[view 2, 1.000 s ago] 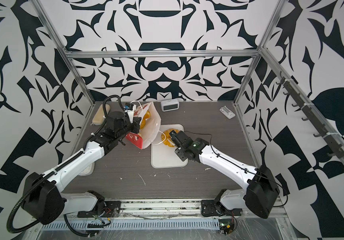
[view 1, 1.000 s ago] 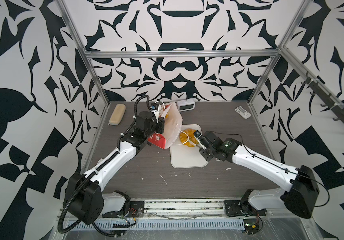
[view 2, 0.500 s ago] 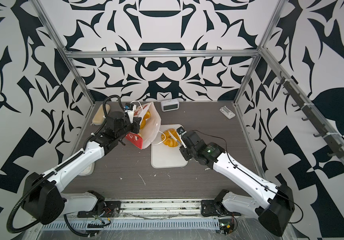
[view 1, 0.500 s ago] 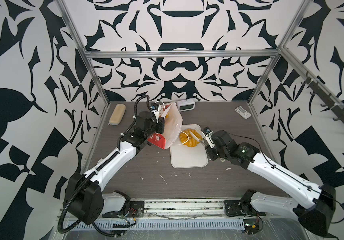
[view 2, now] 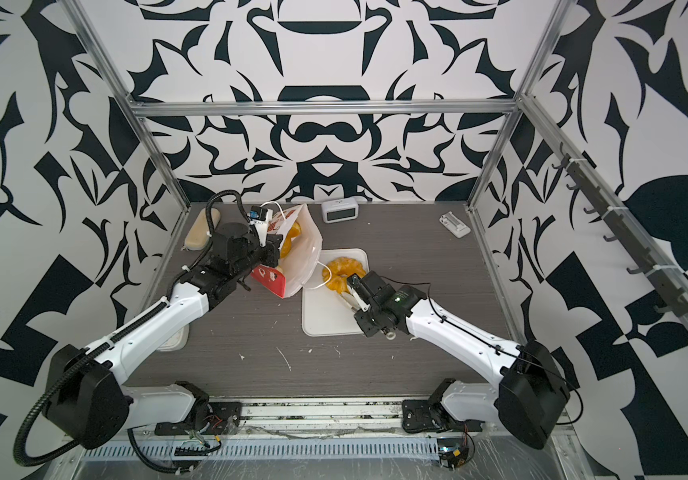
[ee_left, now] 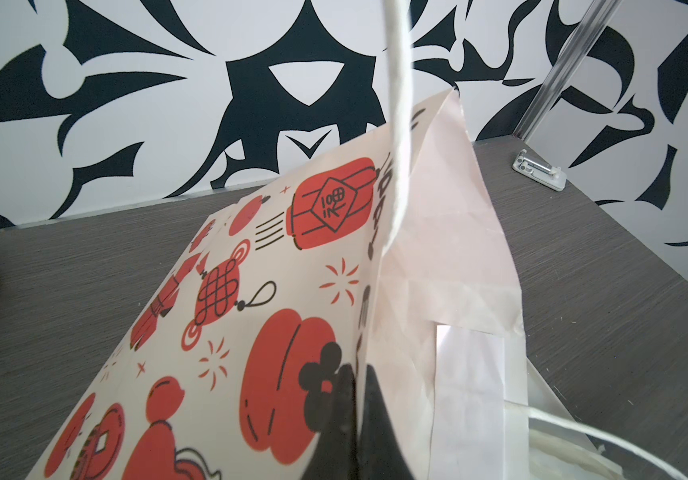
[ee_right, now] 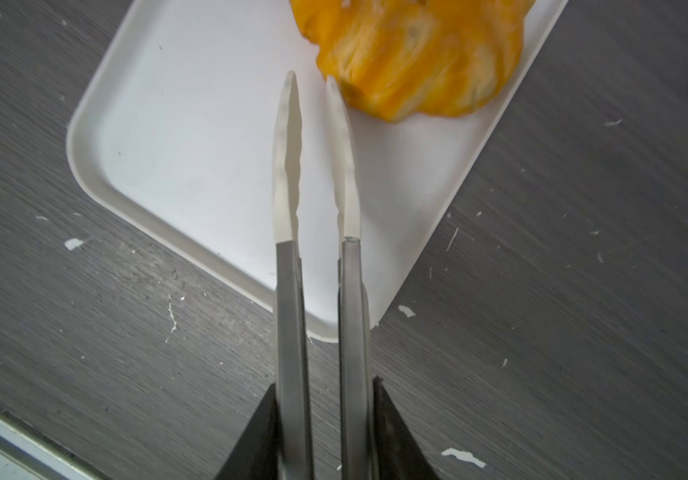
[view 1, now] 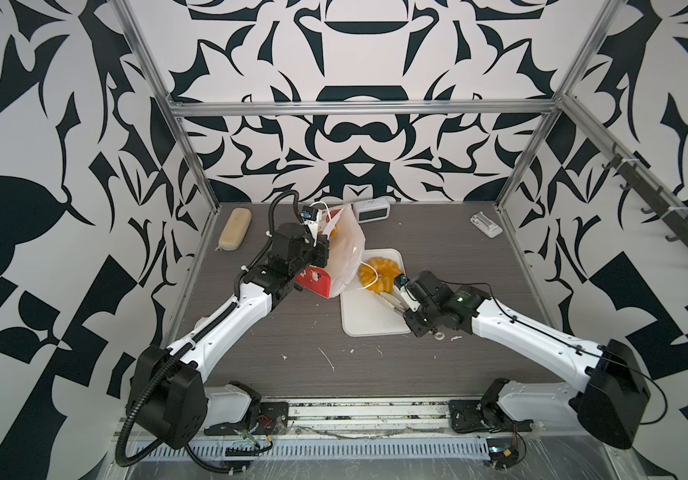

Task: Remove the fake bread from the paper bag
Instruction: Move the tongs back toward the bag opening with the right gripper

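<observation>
holding the paper bag (view 1: pixel 346 245): done by the left gripper (view 1: pixel 321 249), clamped flat on the rim of one printed wall (black fingers (ee_left: pixel 379 436) either side of the paper in the left wrist view)
paper bag: tilted, white inside showing in both top views, lower edge at the far-left corner of the white tray (view 1: pixel 369 324)
right gripper (view 1: pixel 403 292): closed around a pair of tongs (ee_right: pixel 290 291); tong tips a little apart, nothing between them, one tip just beside the ring loaf
fake bread, out: ring loaf (view 1: pixel 379 272) lying on the tray, at the end nearest the bag
fake bread, left: orange pieces (view 2: pixel 288 243) inside the bag close to the left gripper; count not clear
cord handle (view 1: pixel 369 276): draped from the bag mouth across the ring loaf
step in hand, as judged: one piece delivered, tongs free, next a reach back into the bag
doing it well: keep the wall pinched and the mouth wide; spread the tongs wider than a pastry before entering; go in clear of the cord; close gently across a narrow part, the glossy surface being likely to slip; lift out along the bag's slant, not against the paper
risk: cord catching a tong tip and dragging loaf or bag
</observation>
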Controlling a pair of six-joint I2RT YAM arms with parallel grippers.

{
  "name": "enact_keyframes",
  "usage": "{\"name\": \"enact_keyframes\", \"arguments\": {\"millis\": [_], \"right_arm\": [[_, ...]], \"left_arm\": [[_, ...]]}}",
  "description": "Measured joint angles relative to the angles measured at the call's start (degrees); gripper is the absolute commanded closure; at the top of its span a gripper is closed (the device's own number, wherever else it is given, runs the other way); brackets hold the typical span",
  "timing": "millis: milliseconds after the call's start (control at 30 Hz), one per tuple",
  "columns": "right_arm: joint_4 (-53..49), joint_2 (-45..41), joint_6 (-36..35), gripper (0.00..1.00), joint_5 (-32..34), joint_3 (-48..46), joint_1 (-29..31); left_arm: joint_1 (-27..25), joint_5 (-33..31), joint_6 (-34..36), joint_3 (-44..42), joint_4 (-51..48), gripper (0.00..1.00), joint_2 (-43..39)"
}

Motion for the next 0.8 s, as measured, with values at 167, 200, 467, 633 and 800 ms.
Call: {"name": "enact_keyframes", "arguments": {"millis": [167, 200, 467, 633, 800], "right_arm": [[0.00, 0.76, 1.55, 0.65, -0.28, 0.00, -0.59], [0.02, 1.01, 1.68, 0.65, -0.24, 0.00, -0.76], [0.50, 2.73, 2.10, 0.64, 0.66, 0.33, -3.37], [2.08, 4.66, 1.81, 0.64, 0.79, 1.36, -5.14], [3.45, 5.68, 1.51, 0.64, 0.76, 1.62, -6.27]], "left_arm": [[0.00, 0.00, 0.00, 0.00, 0.00, 1.00, 0.02], [0.00, 0.00, 0.00, 0.00, 0.00, 1.00, 0.07], [0.00, 0.26, -0.02, 0.00, 0.02, 1.00, 0.63], [0.00, 0.26, 0.00, 0.00, 0.02, 1.00, 0.63], [0.00, 0.26, 0.00, 0.00, 0.02, 1.00, 0.68]]}}
